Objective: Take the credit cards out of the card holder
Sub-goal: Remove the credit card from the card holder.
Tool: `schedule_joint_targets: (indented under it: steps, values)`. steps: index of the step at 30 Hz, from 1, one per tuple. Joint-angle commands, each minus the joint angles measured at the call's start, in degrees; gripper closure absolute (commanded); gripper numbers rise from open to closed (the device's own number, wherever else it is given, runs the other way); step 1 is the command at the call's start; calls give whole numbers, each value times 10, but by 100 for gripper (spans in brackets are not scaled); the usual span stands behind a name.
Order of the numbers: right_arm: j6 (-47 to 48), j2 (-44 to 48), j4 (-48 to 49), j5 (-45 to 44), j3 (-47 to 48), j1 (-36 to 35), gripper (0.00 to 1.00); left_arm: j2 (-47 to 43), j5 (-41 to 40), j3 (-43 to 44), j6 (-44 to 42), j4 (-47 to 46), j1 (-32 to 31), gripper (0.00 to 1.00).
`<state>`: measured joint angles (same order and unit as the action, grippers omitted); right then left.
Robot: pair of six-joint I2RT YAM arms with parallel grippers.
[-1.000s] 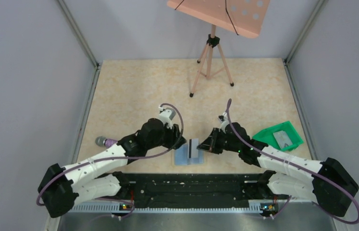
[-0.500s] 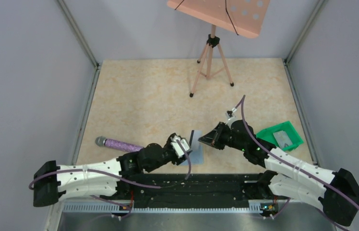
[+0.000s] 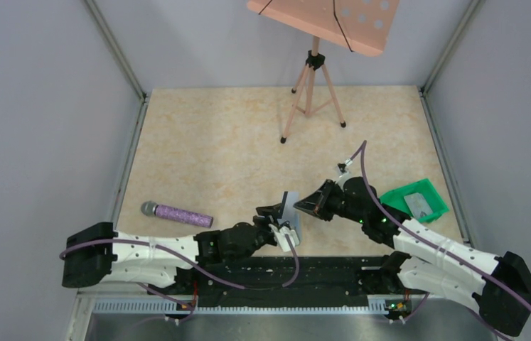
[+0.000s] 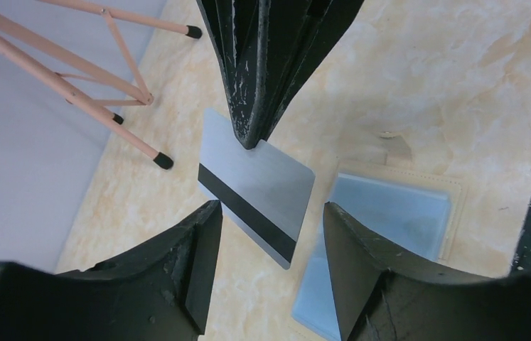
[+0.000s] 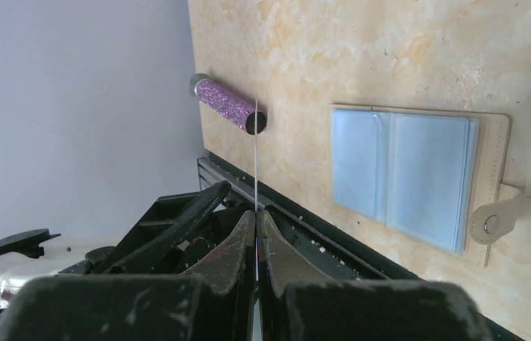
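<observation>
My right gripper [image 5: 256, 213] is shut on one edge of a silver credit card [image 4: 255, 188] with a black stripe and holds it above the table. In the right wrist view the card [image 5: 256, 153] shows edge-on as a thin line. My left gripper [image 4: 269, 207] is open, one finger on each side of the card's free end, not touching it. The card holder [image 5: 411, 177] lies open and flat on the table, two light-blue panels up and a beige tab at its side. From the left wrist it [image 4: 390, 220] lies below and to the right of the card.
A green tray [image 3: 426, 190] at the right holds another grey card [image 3: 420, 205]. A purple microphone [image 3: 177, 213] lies at the left. A pink music stand's tripod [image 3: 312, 92] stands at the back. The black base rail [image 3: 276, 273] runs along the near edge.
The right gripper has lifted the card up and away from the card holder. The left arm has turned and shifted a little sideways, and its gripper has opened around the card.
</observation>
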<state>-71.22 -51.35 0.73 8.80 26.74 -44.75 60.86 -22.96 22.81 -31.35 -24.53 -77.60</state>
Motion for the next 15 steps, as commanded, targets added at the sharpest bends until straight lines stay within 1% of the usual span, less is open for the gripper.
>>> schedule_joint_targets:
  steps: [1, 5, 8, 10, 14, 15]
  values:
    - [-11, 16, 14, 1, 28, 5, 100, 26, -36, -1, -50, -78, -7, 41]
    - [-18, 18, 19, 1, 23, 5, 100, 45, -54, -1, -57, -103, -11, 47]
    - [-23, 19, 23, 1, 17, 5, 100, 54, -64, -5, -63, -125, -14, 55]
    - [-25, 19, 24, -1, 12, 5, 100, 57, -72, -7, -62, -135, -15, 65]
    - [-20, 19, 29, -5, 5, 6, 100, 53, -92, -8, -43, -140, -17, 92]
    - [-13, 22, 31, -7, 4, 7, 100, 51, -100, -7, -34, -138, -17, 97]
